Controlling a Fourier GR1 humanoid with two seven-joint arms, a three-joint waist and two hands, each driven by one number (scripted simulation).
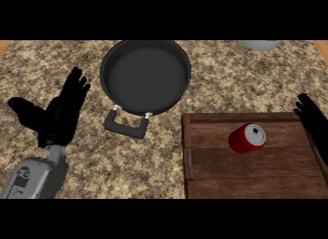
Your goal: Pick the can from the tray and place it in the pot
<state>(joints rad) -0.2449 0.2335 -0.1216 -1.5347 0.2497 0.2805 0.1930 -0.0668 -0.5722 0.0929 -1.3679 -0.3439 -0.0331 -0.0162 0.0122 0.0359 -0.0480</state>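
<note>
1. The can [247, 138] is red with a silver end. It sits on the tray [249, 179], in the tray's far half and about midway across. I cannot tell whether it stands upright or leans.
2. Handling, my judgement: a thin metal can, light, stiff but easily dented, with a smooth, slippery wall. I would take hold across the red side wall at mid-height, not by the silver end.
3. The tray is wooden with a low rim and lies at the worktop's [228, 84] near right corner. It carries the can only.
4. The pot [146, 77] is dark and holds nothing. It stands near the far edge, about midway along, with its handle [127, 125] pointing toward the near edge.
5. The right hand [321, 133] is at the tray's right rim, fingers straight, holding nothing and apart from the can.
6. The left hand [61, 114] rests near the left edge, fingers straight and spread.
7. A grey object [260, 45] sits at the far edge, cut off from view.
</note>
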